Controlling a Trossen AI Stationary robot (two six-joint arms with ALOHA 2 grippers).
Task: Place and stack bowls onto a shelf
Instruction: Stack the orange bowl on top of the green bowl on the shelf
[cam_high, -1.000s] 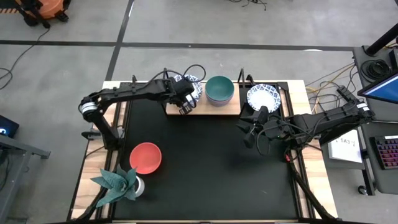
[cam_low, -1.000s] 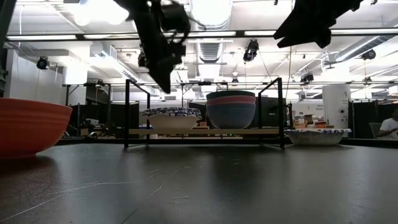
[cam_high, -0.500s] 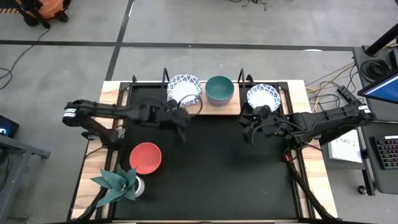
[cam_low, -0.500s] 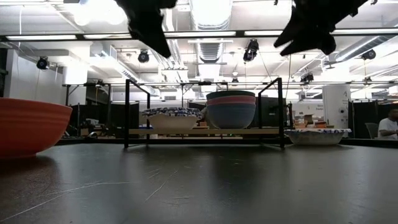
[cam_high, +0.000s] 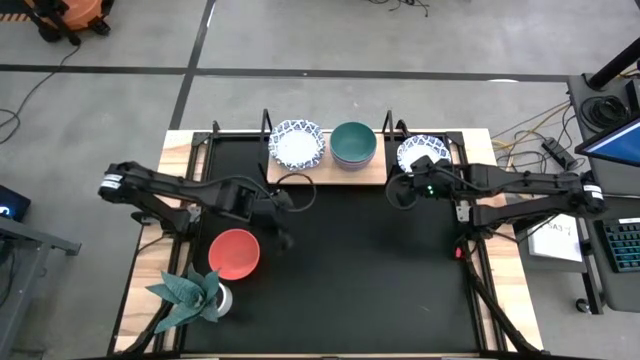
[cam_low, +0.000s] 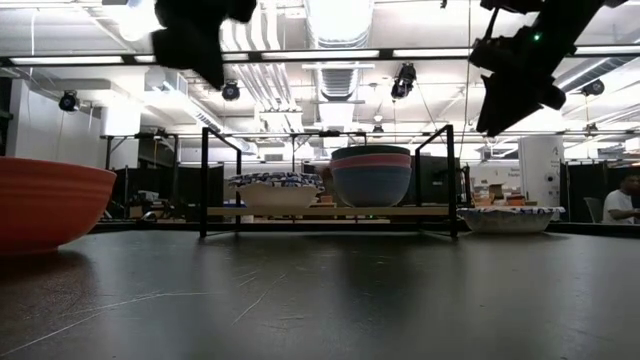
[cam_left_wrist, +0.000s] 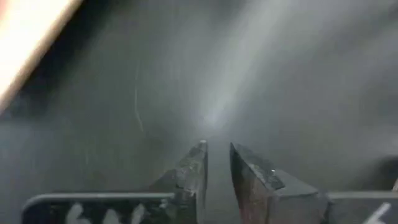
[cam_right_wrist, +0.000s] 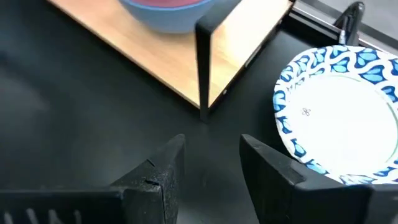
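The light-wood shelf (cam_high: 375, 177) stands at the table's far middle. On it sit a patterned bowl (cam_high: 297, 144) and a stack with a green bowl on top (cam_high: 353, 145); the low view shows pink and blue bowls under the green one (cam_low: 371, 180). Another patterned bowl (cam_high: 428, 153) rests on the table just right of the shelf. A red bowl (cam_high: 234, 253) rests on the table at the near left. My left gripper (cam_high: 284, 238) hangs above the table right of the red bowl, open by a narrow gap and empty (cam_left_wrist: 218, 155). My right gripper (cam_high: 398, 190) is open and empty (cam_right_wrist: 211, 146), near the shelf's right end.
A green star-shaped plant in a white pot (cam_high: 192, 292) stands at the near left corner. The shelf's black upright (cam_right_wrist: 203, 68) stands just ahead of my right gripper. The black tabletop (cam_high: 350, 280) stretches across the middle and near right.
My left gripper has drawn back from the patterned bowl on the shelf toward the table's near edge and left, toward the red bowl. My right gripper has gone toward the far edge, up to the shelf's right end. The bowls have stayed where they were.
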